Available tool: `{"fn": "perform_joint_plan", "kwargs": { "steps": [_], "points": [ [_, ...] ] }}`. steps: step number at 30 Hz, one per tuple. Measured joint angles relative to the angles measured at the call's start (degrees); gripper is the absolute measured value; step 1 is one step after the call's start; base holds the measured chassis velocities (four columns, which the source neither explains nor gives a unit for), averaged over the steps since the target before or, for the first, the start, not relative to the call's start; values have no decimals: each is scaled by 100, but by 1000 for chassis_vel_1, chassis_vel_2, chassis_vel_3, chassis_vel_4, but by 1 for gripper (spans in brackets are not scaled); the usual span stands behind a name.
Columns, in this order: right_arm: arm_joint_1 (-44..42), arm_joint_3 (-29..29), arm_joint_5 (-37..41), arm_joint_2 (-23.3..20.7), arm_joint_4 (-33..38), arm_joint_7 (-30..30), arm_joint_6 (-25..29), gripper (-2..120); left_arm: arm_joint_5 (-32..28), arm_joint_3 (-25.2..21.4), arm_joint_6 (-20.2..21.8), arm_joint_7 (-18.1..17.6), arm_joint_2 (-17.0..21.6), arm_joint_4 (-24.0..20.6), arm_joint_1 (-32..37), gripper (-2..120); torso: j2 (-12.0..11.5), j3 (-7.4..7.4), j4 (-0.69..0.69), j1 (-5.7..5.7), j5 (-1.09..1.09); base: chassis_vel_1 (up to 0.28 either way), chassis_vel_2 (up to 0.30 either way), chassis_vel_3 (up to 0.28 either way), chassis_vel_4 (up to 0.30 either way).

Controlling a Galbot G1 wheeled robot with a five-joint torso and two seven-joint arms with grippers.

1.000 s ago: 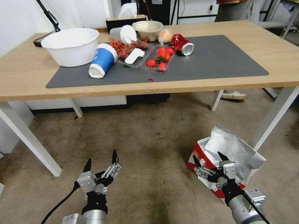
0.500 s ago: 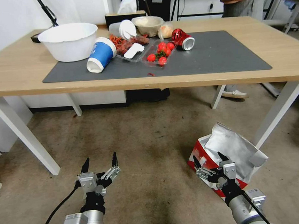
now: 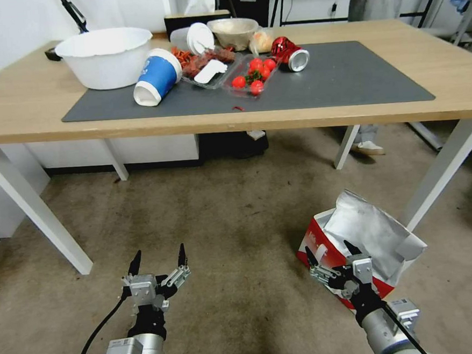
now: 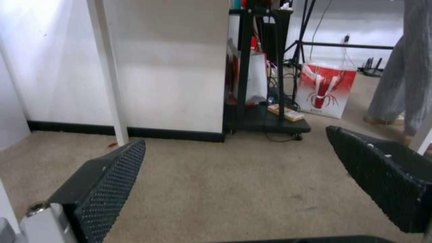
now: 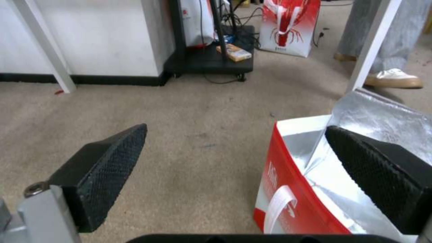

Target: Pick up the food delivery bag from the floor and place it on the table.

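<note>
Both end effectors are wide open and empty: the right [image 3: 331,256] seemingly over the bag [image 3: 370,237], the left [image 3: 158,259] above floor [image 3: 233,215].

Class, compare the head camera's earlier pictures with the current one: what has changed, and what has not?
The whole head view has shifted, so the camera moved, not the objects. The food delivery bag remains on the floor. Both tools, left tool and right tool, stay open, holding nothing.
</note>
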Motion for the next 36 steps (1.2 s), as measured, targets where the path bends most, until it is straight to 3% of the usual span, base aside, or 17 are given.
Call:
{"fn": "perform_joint_plan", "kwargs": {
  "steps": [36],
  "points": [
    [10,4,-48,31,-24,-6,11,100,-305,62,20,-37,-6,-31,-19,100,-850,-733,0,-117,0,0,0,0,0]
  ]
}}
